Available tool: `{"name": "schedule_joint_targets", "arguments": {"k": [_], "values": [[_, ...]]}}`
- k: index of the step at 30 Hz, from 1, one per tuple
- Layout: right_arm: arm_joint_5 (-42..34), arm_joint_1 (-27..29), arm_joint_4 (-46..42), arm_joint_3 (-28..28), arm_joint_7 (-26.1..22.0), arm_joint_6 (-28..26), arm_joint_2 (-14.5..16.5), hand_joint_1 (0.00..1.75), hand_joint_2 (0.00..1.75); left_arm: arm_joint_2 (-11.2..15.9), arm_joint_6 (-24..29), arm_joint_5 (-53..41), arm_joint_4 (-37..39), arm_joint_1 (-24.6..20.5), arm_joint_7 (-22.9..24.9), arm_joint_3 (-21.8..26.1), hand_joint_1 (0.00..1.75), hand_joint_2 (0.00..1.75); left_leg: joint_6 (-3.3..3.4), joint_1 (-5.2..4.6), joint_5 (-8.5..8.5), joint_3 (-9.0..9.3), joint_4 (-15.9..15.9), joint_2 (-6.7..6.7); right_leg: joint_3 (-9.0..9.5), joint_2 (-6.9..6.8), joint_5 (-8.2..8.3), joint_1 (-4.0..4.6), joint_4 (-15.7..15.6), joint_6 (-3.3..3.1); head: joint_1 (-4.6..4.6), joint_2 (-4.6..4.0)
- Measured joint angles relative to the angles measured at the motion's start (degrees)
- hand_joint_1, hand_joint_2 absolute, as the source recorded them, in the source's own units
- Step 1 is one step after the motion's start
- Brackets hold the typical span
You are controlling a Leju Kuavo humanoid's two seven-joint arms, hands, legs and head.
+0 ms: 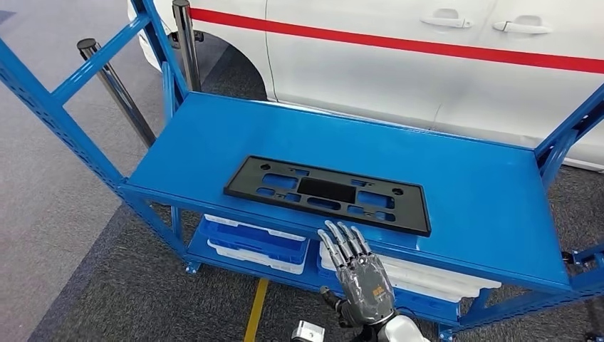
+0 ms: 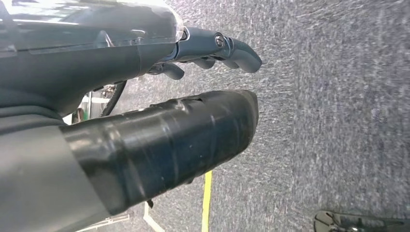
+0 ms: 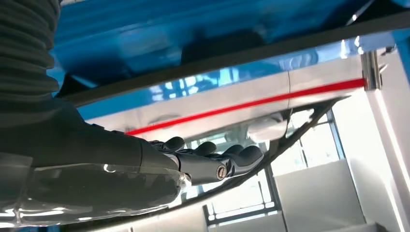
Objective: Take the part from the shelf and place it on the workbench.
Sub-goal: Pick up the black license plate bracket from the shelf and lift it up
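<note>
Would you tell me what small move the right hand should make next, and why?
Probably a short reach forward and up, to bring the right hand over the near edge of the black part. The part lies flat and untouched on the blue shelf, and the hand is raised just short of it, fingers extended, holding nothing. The left hand hangs over the floor.

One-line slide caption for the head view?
Right hand reaches, fingers extended, toward black part lying flat on blue shelf.
</note>
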Motion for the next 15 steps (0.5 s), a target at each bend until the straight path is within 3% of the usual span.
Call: {"name": "schedule_joint_targets", "arguments": {"k": [3, 4, 5, 6, 8, 10, 13, 15], "values": [[4.57, -0.3, 1.13, 0.0, 2.37, -0.47, -0.05, 0.0, 1.75, 0.04, -0.06, -0.34, 0.0, -0.19, 0.11, 0.0, 0.0, 0.0, -0.69, 0.35, -5.12, -5.14, 10.57, 0.05, -0.04, -0.15, 0.15, -0.1, -0.19, -0.33, -0.06, 0.0], [5.63, -0.3, 1.56, 0.0, 2.93, -0.49, -0.07, 0.0, 1.75, 0.04, -0.07, -0.39, 0.0, -0.2, 0.14, 0.0, 0.0, 0.0, -0.85, 0.43, -5.69, -6.45, 13.11, 0.05, -0.08, -0.16, 0.15, -0.08, -0.16, -0.32, -0.06, 0.0], [6.38, -0.3, 1.94, 0.0, 3.37, -0.46, -0.1, 0.0, 1.75, 0.05, -0.08, -0.41, 0.0, -0.19, 0.15, 0.0, 0.0, 0.0, -0.93, 0.48, -5.09, -6.76, 13.53, 0.05, -0.08, -0.15, 0.14, -0.08, -0.13, -0.31, -0.06, 0.0], [6.94, -0.3, 2.26, 0.0, 3.77, -0.39, -0.11, 0.0, 1.75, 0.08, -0.08, -0.43, 0.0, -0.21, 0.15, 0.0, 0.0, 0.0, -0.93, 0.52, -3.41, -5.9, 11.52, 0.06, -0.02, -0.12, 0.11, -0.09, -0.09, -0.26, -0.07, 0.0], [7.86, -0.34, 2.75, 0.0, 4.67, 0.04, -0.15, 0.0, 1.75, 0.18, -0.09, -0.44, 0.0, -0.36, 0.13, 0.01, 0.0, 0.0, -0.69, 0.52, 0.6, -2.17, 3.51, 0.1, 0.06, -0.05, -0.07, -0.01, 0.17, 0.03, -0.06, 0.0], [8.63, -0.41, 3.19, 0.0, 5.64, 0.76, -0.35, 0.0, 1.75, 0.25, -0.1, -0.47, 0.0, -0.61, 0.08, 0.02, 0.0, 0.0, -0.15, 0.36, 2.37, 0.22, -1.78, 0.07, -0.11, -0.02, -0.22, 0.19, 0.51, 0.56, -0.03, 0.0], [9.66, -0.47, 3.77, -0.05, 6.76, 1.38, -0.84, 0.0, 1.75, 0.26, -0.11, -0.49, 0.0, -0.7, 0.03, 0.05, 0.0, 0.0, 0.86, 0.3, 2.59, 0.36, -2.57, 0.04, -0.24, 0.0, -0.19, 0.21, 0.56, 1.51, -0.02, 0.0], [10.02, -0.53, 4.09, -0.18, 7.1, 1.55, -1.21, 0.0, 1.75, 0.25, -0.11, -0.49, 0.0, -0.75, 0.03, 0.07, 0.0, 0.0, 1.63, 0.46, 2.96, 0.46, -3.02, 0.12, -1.1, 0.05, -1.76, 0.07, 2.65, 2.08, -0.01, 0.0]]}}
